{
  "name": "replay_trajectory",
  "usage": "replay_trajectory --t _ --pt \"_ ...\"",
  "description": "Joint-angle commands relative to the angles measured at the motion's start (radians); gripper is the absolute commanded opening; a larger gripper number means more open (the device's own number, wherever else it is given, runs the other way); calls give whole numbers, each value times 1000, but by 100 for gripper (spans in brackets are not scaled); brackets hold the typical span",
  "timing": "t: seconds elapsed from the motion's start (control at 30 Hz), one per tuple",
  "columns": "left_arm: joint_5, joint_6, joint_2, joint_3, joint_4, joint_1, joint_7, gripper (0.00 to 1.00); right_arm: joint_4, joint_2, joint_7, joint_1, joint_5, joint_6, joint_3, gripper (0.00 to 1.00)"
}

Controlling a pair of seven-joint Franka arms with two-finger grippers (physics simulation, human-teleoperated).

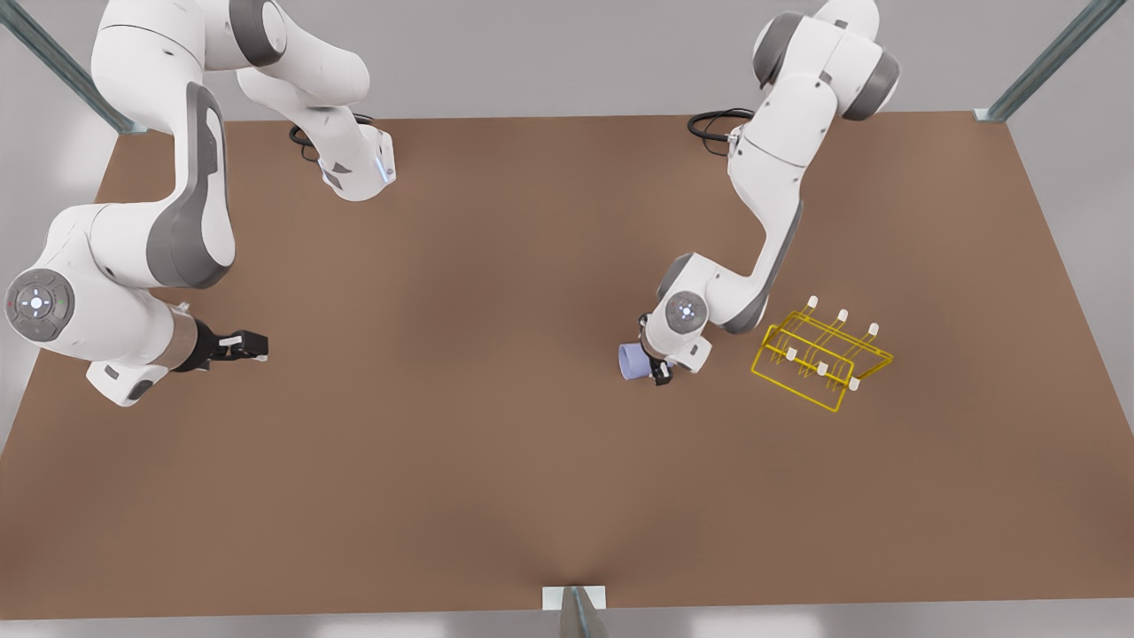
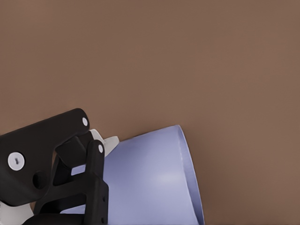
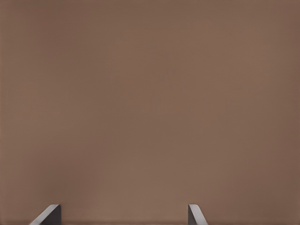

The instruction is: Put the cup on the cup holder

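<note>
- Now, at the front view's left, the right gripper point(image 1: 259, 346) waits over the bare brown table point(image 1: 461, 372), pointing toward the table's middle and well apart from both the cup and the rack.
- From the right wrist view, its two fingertips point(image 3: 49, 214) stand wide apart with nothing but table surface between them, so this gripper is spread and empty.
- Toward the middle-right of the front view, the left gripper point(image 1: 660, 370) hangs low over the table, just beside the rack's left side.
- It has hold of the cup point(image 1: 634, 361), which is lavender-blue and lies tipped on its side, its wide mouth facing the front view's left.
- Seen from the left wrist view, the black fingers point(image 2: 96, 187) are clamped on the cup point(image 2: 154, 183) near its narrow end, while the flared rim points away from the gripper, over plain brown table.
- Whether the cup touches the table or is lifted clear of it I cannot tell.
- At the front view's right, the cup holder point(image 1: 819, 359), a yellow wire rack with six white-capped prongs, stands on the table with no cup on it, near the left gripper but not touching it.
</note>
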Motion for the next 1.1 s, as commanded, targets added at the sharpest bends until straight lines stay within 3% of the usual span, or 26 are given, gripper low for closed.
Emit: replay_trajectory --t 0.0,0.3,0.33,0.5,0.7,0.77,0.87,0.93,1.03,1.07 --pt "-1 42 9 0 0 0 -2 100 0 -1 -23 0 1 2 0 100" --pt "-4 43 36 0 7 -8 -11 100 0 0 -22 2 2 2 1 100" --pt "-4 45 38 0 8 -8 -12 93 0 0 -22 5 2 2 1 100" --pt "-4 45 52 0 11 -15 -12 99 0 0 -22 3 2 2 1 100" --pt "-4 45 61 0 20 -15 -12 99 0 6 -23 0 4 2 1 100" --pt "-14 45 58 0 20 -15 -12 79 0 6 -23 0 4 2 1 100" --pt "-24 19 44 0 54 -15 -9 78 0 6 -23 0 15 2 1 100" --pt "-56 -164 47 1 160 -15 -12 78 0 6 -23 -1 15 2 1 100" --pt "-52 -179 55 1 188 -15 -11 78 0 6 -23 -1 15 0 1 100" --pt "-44 -300 41 8 227 -25 -15 78 0 6 -23 -1 15 0 1 100"
